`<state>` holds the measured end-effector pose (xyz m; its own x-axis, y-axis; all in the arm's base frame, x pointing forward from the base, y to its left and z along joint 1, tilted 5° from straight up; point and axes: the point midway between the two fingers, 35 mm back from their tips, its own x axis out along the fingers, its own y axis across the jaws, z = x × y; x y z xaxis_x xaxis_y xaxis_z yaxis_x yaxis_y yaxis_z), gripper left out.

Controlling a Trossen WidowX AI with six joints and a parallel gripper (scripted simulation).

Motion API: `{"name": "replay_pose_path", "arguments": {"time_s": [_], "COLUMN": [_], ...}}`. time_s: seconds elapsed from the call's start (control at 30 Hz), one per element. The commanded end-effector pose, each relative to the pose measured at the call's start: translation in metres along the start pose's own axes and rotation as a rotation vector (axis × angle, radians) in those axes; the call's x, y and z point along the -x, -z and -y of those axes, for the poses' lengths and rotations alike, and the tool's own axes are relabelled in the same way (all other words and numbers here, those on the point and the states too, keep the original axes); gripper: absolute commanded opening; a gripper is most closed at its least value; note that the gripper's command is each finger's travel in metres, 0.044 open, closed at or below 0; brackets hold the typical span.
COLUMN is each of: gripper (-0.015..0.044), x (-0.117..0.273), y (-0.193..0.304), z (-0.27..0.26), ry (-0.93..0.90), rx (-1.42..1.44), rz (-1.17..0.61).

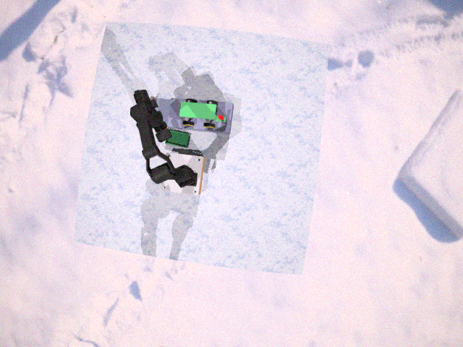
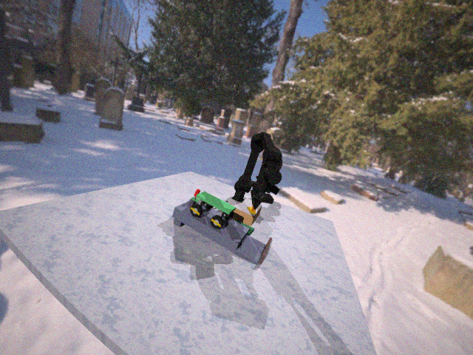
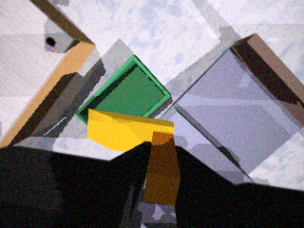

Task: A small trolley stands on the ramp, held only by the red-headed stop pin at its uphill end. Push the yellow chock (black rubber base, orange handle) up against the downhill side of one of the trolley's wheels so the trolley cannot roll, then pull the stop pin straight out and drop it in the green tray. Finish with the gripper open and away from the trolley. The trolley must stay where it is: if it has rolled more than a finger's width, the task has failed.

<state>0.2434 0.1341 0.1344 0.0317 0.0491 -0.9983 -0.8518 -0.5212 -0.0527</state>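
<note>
Top: flat green trolley (image 1: 197,110) seen on grey ramp (image 1: 170,121) (image 2: 244,246) (image 3: 228,104), red-headed stop pin (image 1: 221,117) (image 2: 196,192) at its uphill end.
Exterior: trolley's yellow-hubbed black wheels (image 2: 218,222) seen on ramp; yellow chock (image 2: 251,210) (image 3: 123,133) carried below black gripper (image 2: 255,202) (image 3: 161,150).
Wrist: chock's orange handle (image 3: 162,166) clamped between nearly closed fingers; shallow green rectangular tray (image 1: 177,138) (image 3: 130,92) partly covered, nothing seen in its visible part.

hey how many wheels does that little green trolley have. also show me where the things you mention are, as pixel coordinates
4. In the top view: upper left wheel (image 1: 191,100) (image 2: 219,221), upper right wheel (image 2: 196,209), lower left wheel (image 1: 188,123), lower right wheel (image 1: 208,125).
</note>
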Motion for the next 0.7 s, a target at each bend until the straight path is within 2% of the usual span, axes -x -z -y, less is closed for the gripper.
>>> {"name": "replay_pose_path", "arguments": {"time_s": [0.0,0.67], "gripper": [0.0000,0.0000], "x": [0.0013,0.0013], "y": [-0.0003,-0.0020], "z": [0.0018,0.0026], "ry": [-0.004,-0.043], "rx": [0.152,0.854], "rz": [-0.011,-0.043]}}
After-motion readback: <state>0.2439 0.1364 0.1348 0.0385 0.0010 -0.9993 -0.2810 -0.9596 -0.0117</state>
